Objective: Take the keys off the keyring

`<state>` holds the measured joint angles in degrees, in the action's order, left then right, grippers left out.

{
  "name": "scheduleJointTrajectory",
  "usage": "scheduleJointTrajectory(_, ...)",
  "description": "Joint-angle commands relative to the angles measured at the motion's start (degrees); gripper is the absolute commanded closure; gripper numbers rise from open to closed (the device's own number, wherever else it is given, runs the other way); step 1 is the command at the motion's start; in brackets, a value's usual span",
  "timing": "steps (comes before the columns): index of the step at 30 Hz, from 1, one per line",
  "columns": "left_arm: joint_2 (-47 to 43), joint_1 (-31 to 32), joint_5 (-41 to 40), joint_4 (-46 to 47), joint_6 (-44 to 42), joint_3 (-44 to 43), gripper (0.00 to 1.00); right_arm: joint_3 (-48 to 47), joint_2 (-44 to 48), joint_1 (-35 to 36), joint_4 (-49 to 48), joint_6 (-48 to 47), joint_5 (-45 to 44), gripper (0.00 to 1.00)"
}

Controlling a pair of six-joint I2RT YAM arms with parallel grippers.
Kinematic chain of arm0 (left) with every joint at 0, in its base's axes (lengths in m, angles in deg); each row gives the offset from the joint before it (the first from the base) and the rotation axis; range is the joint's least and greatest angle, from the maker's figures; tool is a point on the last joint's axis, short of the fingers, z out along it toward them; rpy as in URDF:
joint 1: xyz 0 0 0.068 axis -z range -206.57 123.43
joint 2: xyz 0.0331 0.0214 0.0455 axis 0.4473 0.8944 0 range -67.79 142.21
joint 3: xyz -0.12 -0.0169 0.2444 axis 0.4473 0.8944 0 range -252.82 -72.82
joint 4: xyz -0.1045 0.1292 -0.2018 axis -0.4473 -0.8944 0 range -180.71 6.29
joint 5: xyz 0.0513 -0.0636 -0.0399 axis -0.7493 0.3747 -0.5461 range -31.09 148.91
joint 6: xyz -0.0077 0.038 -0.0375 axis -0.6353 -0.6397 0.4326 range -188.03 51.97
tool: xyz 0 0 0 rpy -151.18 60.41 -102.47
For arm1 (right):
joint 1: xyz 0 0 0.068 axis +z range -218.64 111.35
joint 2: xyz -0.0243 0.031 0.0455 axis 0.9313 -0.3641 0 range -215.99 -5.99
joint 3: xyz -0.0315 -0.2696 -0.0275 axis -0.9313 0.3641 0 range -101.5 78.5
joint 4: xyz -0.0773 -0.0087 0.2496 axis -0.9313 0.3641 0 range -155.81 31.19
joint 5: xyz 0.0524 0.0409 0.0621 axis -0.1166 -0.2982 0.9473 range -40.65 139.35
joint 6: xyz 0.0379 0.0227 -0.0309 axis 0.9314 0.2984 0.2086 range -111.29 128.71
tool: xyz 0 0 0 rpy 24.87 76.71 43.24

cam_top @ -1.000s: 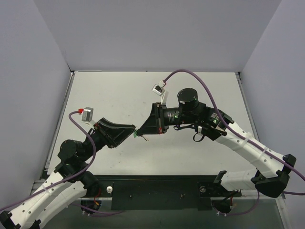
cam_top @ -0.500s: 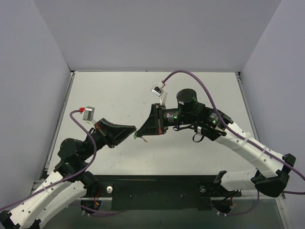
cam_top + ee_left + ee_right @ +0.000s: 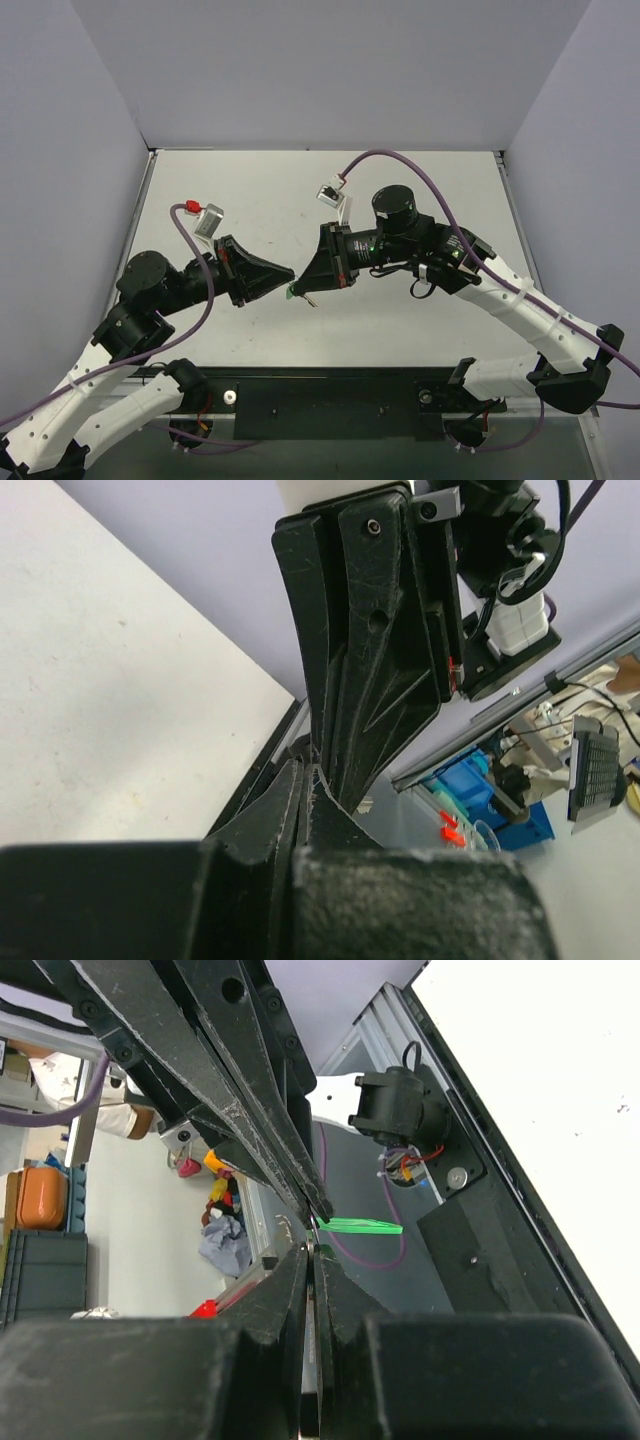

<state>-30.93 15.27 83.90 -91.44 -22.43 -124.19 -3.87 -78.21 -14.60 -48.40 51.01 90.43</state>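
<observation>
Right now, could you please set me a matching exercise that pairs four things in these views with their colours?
Things:
1. tag
2. cable on the right arm
3. table
4. left gripper

Colours:
A. black
B. white
C. bright green
D. purple

Pairs: 1-C, 2-D, 3-B, 4-A

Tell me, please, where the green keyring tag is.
In the top view, the green tag is near the table's middle, where the left hand and right hand meet tip to tip.
</observation>
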Motion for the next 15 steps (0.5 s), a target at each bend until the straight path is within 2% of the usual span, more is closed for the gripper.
scheduleJointTrajectory(1, 3.4, 0.4, 8.2, -3.9, -5.2, -4.9, 1.00, -2.0, -1.2, 0.9, -0.8, -1.1, -0.1, 1.00)
scheduleJointTrajectory(15, 7.2, 0.4, 14.6, -7.5, -9.0, -9.5, 1.00, -3.3, -2.4, 1.3, 0.0, -2.0, 0.2, 1.00)
